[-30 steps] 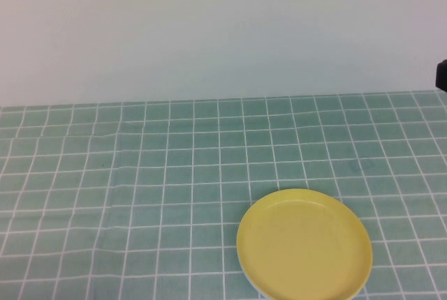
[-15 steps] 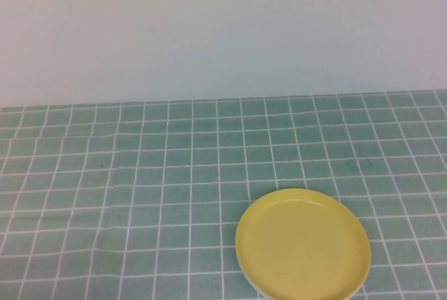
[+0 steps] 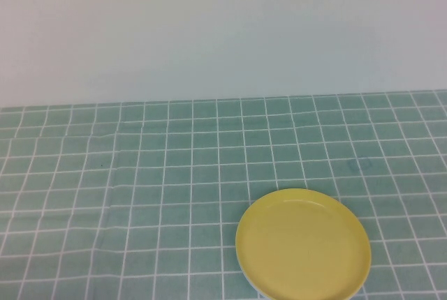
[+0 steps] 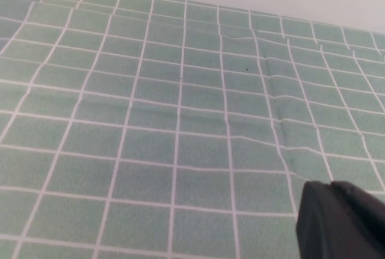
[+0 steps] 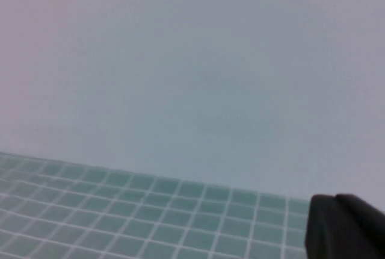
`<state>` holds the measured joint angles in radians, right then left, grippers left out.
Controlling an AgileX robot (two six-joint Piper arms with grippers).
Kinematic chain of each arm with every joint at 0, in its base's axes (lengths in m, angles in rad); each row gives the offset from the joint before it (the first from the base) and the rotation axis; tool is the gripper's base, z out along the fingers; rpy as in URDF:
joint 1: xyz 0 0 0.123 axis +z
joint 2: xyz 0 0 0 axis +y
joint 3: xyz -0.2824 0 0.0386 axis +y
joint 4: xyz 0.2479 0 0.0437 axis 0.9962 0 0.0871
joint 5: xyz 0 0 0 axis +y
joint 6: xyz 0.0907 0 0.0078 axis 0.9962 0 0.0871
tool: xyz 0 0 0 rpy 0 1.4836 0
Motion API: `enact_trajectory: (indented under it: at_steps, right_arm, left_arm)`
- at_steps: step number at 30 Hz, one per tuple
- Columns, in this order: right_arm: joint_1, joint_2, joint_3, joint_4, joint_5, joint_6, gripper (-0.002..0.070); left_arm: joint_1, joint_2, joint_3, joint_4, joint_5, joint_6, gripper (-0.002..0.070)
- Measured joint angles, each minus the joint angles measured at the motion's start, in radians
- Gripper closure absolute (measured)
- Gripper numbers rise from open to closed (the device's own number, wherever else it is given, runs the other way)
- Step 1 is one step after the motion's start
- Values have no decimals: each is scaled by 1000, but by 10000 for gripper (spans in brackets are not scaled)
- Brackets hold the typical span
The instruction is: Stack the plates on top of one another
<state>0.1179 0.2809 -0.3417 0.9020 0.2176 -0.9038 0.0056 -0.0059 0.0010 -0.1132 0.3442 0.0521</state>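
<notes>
a yellow plate (image 3: 303, 246) is seen lying flat on the worktop (image 3: 167, 174), toward the near edge and to the right of centre in the high view, its nearest rim cut off by the lower border. a thin pale sliver is visible under its left and near-left rim, so another plate seems to be covered by it, though the colour of that sliver cannot be made out for certain; no white or light blue plate is shown separately anywhere. the worktop is covered by a green cloth (image 4: 180, 102) ruled with a white grid, and faint creases are seen running through it on the left side. a plain pale wall (image 3: 223, 28) is shown behind the far edge.

neither arm is caught in the high view. the left hand (image 4: 343, 223) is glimpsed only as a dark rounded shape at the corner of its own wrist view, held above bare cloth with nothing between its fingers; it is closed fully and no plate is gripped. the right hand (image 5: 346, 226) is likewise shown as a dark shape at the corner of its wrist view, raised so that mostly wall and a far strip of the grid are taken in; it too is fully closed and nothing is carried. both hands are kept well apart from the yellow plate.
</notes>
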Motion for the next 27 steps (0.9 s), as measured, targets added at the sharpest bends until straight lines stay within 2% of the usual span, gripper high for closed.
enact_trajectory:
  at_steps: [5, 15, 18, 22, 24, 27]
  right_arm:
    - [-167, -86, 133, 0, 30, -16, 678]
    - [-198, -91, 198, -36, -64, 4, 678]
    - [-198, -91, 211, -291, -58, 251, 678]
    - [-198, -135, 254, -741, -44, 672, 678]
    - [-198, -176, 288, -825, -42, 783, 678]
    - [-198, -249, 353, -860, -28, 838, 678]
  left_arm:
    - [0, 0, 0, 0, 0, 0, 676]
    - [0, 0, 0, 0, 0, 0, 676]
    - [0, 0, 0, 0, 0, 0, 676]
    - [0, 0, 0, 0, 0, 0, 676]
    - [0, 0, 0, 0, 0, 0, 676]
    - [0, 0, 0, 0, 0, 0, 676]
